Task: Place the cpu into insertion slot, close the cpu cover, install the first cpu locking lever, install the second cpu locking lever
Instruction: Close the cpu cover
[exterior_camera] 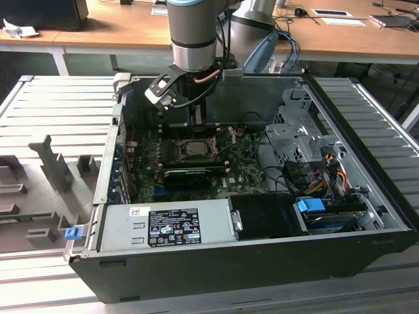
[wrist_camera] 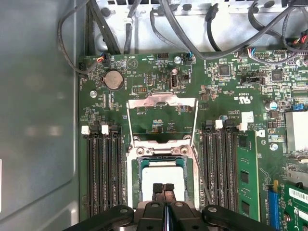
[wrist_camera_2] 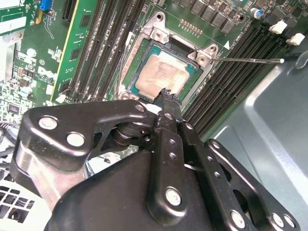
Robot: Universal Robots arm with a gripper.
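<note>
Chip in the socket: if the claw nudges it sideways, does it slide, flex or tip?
Probably barely slides: the chip sits recessed inside the socket, whose rim should stop it. Likely stiff, since it looks like a flat metal-topped plate. Unlikely to tip while lying flat, but the open cover is not holding it down, so the claw could lift an edge.

A ribbed grey metal worktable [exterior_camera: 52,104] spans the frame, slats running left to right. An open black computer case [exterior_camera: 262,265] lies flat on it at centre, and grey slotted holder blocks [exterior_camera: 57,171] stand at the left edge, apart from the case.
</note>
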